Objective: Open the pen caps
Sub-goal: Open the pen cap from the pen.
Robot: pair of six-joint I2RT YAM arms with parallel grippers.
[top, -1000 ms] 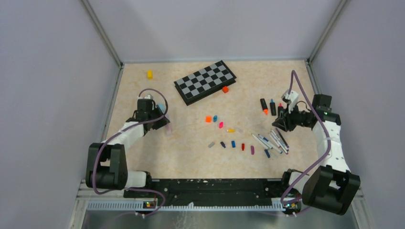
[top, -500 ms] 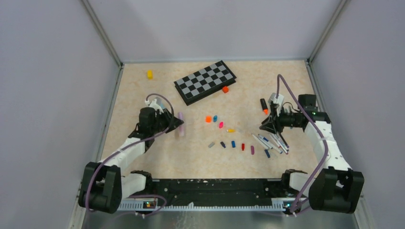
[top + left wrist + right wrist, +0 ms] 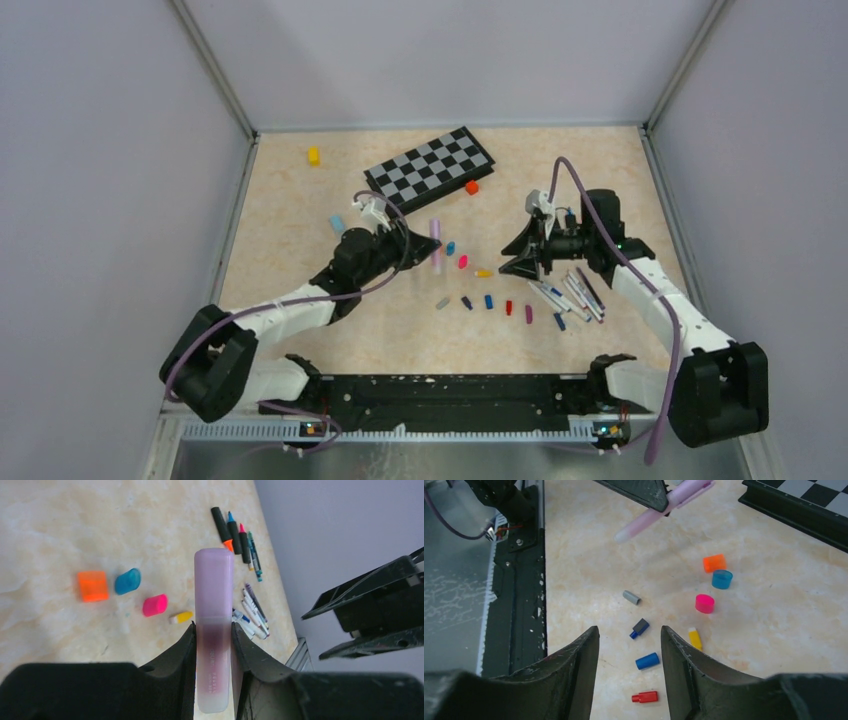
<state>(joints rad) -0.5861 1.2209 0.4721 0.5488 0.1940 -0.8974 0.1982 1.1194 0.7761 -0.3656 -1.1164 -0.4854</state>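
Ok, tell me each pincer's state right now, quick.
Left pincer: closed on the lilac pen, held off the table.
Right pincer: open, nothing between its fingers.

We record the pen lodged between the fingers of the left gripper, its far end projecting past their tips. Four of the pen caps lie on the table left of those fingers. A row of pens lies beyond the tips, slightly right. The right gripper stands over further caps: apparently four within its finger gap, others ahead and right. The chessboard lies farthest ahead, right.
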